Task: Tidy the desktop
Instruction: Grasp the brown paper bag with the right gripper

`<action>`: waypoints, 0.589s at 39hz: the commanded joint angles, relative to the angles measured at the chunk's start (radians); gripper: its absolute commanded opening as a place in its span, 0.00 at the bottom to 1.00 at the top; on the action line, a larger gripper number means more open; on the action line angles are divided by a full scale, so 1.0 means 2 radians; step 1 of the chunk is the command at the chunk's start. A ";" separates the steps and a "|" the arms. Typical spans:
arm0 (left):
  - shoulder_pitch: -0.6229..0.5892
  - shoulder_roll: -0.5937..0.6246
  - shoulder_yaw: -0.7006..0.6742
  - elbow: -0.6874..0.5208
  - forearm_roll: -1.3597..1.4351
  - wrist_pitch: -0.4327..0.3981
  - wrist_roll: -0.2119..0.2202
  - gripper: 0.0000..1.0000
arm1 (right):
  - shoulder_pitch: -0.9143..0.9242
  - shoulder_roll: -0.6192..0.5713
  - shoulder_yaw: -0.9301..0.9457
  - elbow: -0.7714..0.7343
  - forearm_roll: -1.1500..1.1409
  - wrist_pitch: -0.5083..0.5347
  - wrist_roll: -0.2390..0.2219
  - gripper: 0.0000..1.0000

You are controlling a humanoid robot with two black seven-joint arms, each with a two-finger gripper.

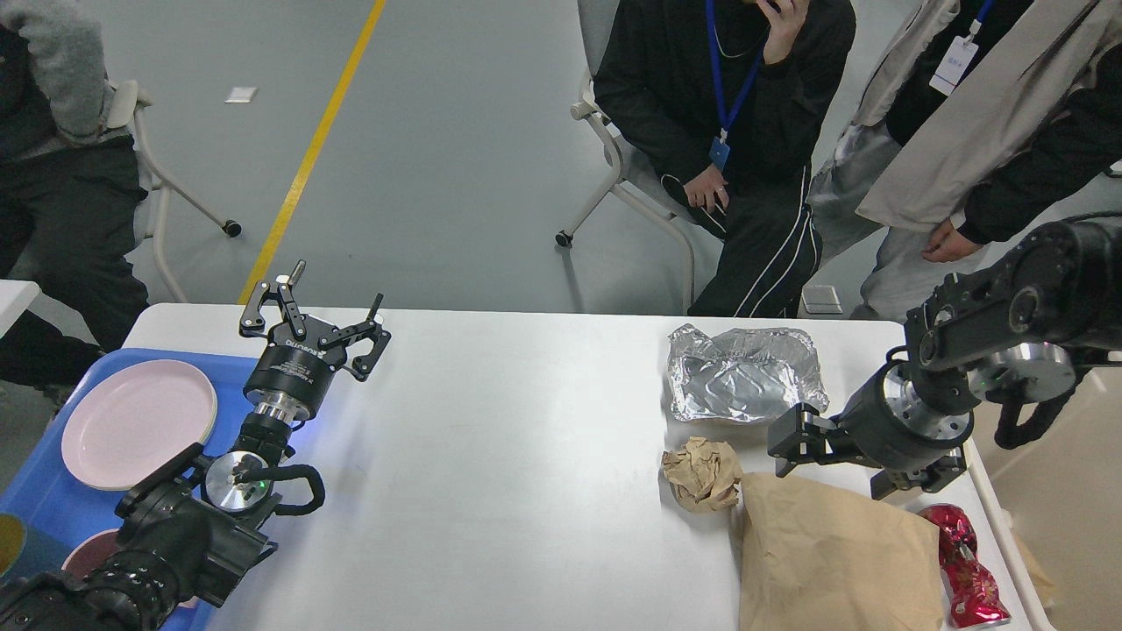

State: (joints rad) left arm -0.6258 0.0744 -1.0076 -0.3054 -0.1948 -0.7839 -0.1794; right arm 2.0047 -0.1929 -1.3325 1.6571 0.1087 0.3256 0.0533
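The white desktop (pixel 508 456) carries litter on its right half. There lie a crumpled sheet of silver foil (pixel 743 375), a crumpled brown paper ball (pixel 701 473), a flat brown paper bag (pixel 833 561) and a shiny red wrapper (pixel 964 570). My right gripper (pixel 786 441) hovers between the foil and the top edge of the bag. It points down, dark and seen from the side, with its two fingers open. My left gripper (pixel 317 311) stands open and empty over the desktop's far left, beside the tray.
A blue tray (pixel 44 499) at the left edge holds a pink plate (pixel 136 422) and other dishes. A beige bin (pixel 1052 499) stands against the desktop's right side. Three people are seated or standing beyond the far edge.
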 commanded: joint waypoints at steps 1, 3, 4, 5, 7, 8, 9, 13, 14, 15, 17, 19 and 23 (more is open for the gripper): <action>0.000 0.000 0.000 0.000 0.000 0.000 0.000 0.99 | -0.024 0.014 0.001 0.000 0.001 -0.027 0.000 1.00; 0.000 0.000 0.001 0.000 0.000 0.000 0.000 0.99 | -0.040 0.026 0.001 0.000 0.001 -0.044 0.000 1.00; 0.000 0.000 0.001 0.000 0.000 0.000 0.000 0.99 | -0.048 0.032 0.001 0.000 0.001 -0.054 0.001 1.00; 0.000 0.000 0.001 0.000 0.000 0.000 0.000 0.99 | -0.057 0.037 0.001 0.000 0.001 -0.065 0.003 1.00; 0.000 0.000 0.000 0.000 0.000 0.000 0.000 0.99 | -0.080 0.050 0.001 0.000 0.002 -0.089 0.009 1.00; 0.000 0.000 0.001 0.000 0.000 0.000 0.000 0.99 | -0.085 0.055 0.002 0.000 0.004 -0.094 0.010 1.00; 0.000 0.000 0.000 0.000 0.000 0.000 0.000 0.99 | -0.091 0.059 0.003 0.000 0.007 -0.099 0.011 1.00; 0.000 0.000 0.001 0.000 0.000 0.000 0.000 0.99 | -0.115 0.089 0.004 -0.002 0.028 -0.121 0.014 1.00; 0.000 0.000 0.001 0.000 0.000 0.000 0.000 0.99 | -0.122 0.097 0.004 -0.002 0.031 -0.128 0.014 1.00; 0.000 0.000 0.000 0.000 0.000 0.000 0.000 0.99 | -0.128 0.106 0.002 -0.005 0.034 -0.137 0.014 1.00; 0.000 0.000 0.001 0.000 0.000 0.000 0.000 0.99 | -0.146 0.127 0.000 -0.009 0.039 -0.162 0.014 1.00; 0.000 0.000 0.001 0.000 0.000 0.000 0.000 0.99 | -0.157 0.136 0.000 -0.012 0.042 -0.173 0.014 1.00; 0.000 0.000 0.001 0.000 0.000 0.000 0.000 0.99 | -0.178 0.150 0.000 -0.029 0.049 -0.189 0.014 1.00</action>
State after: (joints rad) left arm -0.6259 0.0743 -1.0071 -0.3054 -0.1948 -0.7839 -0.1795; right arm 1.7036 0.0642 -1.3316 1.6344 0.1897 -0.0047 0.0815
